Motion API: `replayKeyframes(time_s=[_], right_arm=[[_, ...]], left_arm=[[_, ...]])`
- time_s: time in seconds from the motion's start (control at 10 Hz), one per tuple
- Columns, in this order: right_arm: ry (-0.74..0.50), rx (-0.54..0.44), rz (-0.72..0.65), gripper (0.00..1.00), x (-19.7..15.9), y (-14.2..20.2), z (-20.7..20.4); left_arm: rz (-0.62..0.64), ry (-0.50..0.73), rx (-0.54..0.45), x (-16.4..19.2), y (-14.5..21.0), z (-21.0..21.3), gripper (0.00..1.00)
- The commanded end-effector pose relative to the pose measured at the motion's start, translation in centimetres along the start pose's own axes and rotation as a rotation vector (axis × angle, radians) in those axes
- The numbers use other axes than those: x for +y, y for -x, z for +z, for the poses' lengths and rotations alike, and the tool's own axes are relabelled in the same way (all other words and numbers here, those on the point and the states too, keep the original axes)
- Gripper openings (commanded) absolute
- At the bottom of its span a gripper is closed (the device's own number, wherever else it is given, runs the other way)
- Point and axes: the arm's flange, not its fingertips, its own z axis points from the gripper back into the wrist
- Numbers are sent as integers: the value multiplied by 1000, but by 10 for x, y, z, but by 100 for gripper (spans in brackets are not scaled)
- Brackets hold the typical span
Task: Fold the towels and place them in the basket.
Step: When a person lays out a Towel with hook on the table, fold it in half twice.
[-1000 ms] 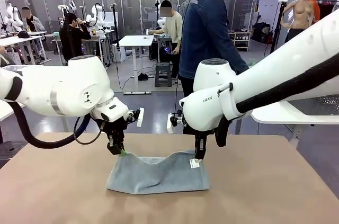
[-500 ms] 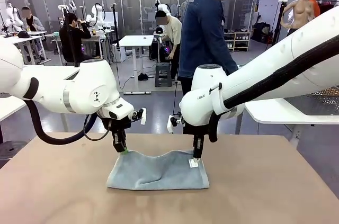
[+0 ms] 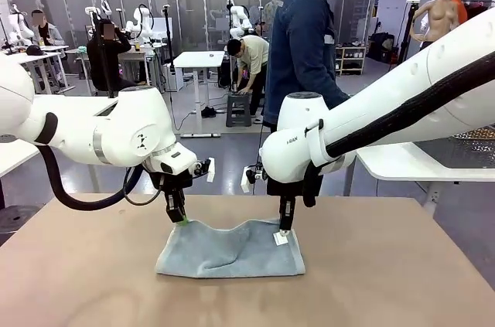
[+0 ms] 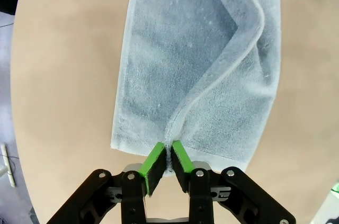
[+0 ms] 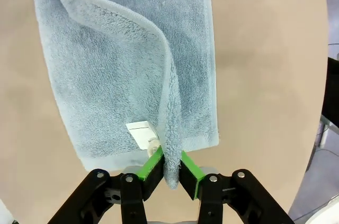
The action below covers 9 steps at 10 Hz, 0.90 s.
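towel, the blue-grey one, is lying in the middle of the table, its far edge rising at both corners and sagging between them. the left claw is clenching one far corner, and the right claw is clenching the other, just by the white tag. folding seems to be under way. the next move is likely calling for both arms to let go of that edge where it is.
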Motion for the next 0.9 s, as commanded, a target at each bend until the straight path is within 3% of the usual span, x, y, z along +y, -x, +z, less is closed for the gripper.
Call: replayKeyframes(time_s=[0.0, 0.3, 0.7, 0.8], right_arm=[[0, -14, 15, 12, -6, -1, -6], [-39, -67, 6, 12, -34, 8, -13], [-59, -48, -11, 12, -40, 14, -18], [-55, -42, -8, 12, -41, 13, -19]], left_arm=[[29, -18, -2, 7, 5, -2, 12], [91, 6, 21, 22, 14, -13, 12], [145, 30, 51, 31, 16, -21, 12], [197, -21, 81, 34, 17, -23, 12]])
